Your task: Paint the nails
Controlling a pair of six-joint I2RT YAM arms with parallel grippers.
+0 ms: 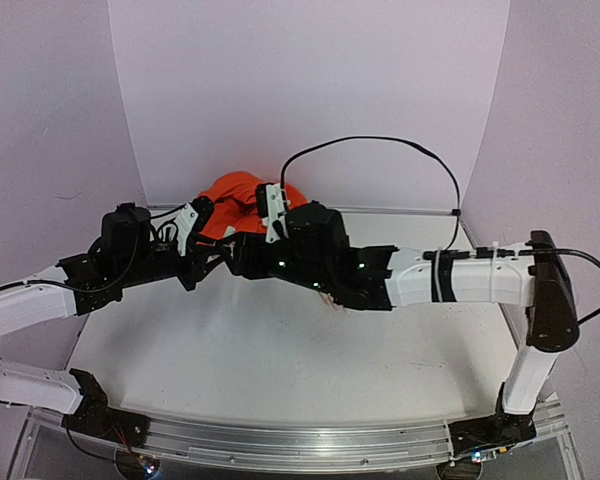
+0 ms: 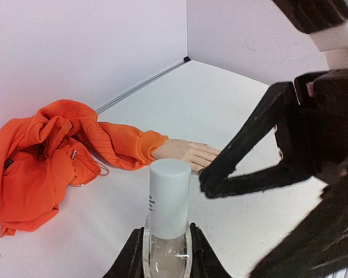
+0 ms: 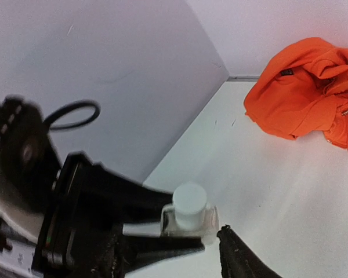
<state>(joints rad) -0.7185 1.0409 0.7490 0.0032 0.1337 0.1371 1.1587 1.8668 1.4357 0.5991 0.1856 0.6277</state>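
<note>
A small clear bottle [image 2: 167, 255] with a pale cylindrical cap [image 2: 169, 197] stands upright between the jaws of my left gripper [image 2: 167, 260], which is shut on it. The bottle also shows in the right wrist view [image 3: 189, 208]. My right gripper [image 3: 174, 255] is open, and its black fingers [image 2: 220, 176] reach in just right of the cap, apart from it. Behind the cap lies the flesh-coloured mannequin hand [image 2: 185, 152] with its orange sleeve [image 2: 124, 145]. Its nails are too small to make out. In the top view both grippers, left [image 1: 212, 262] and right [image 1: 236, 258], meet mid-table and hide the bottle.
A crumpled orange hoodie [image 1: 235, 195] lies at the back of the white table [image 1: 280, 350], also seen in the wrist views [image 2: 40, 162] [image 3: 301, 92]. Pale walls close in the back and both sides. A black cable [image 1: 380, 145] loops above the right arm.
</note>
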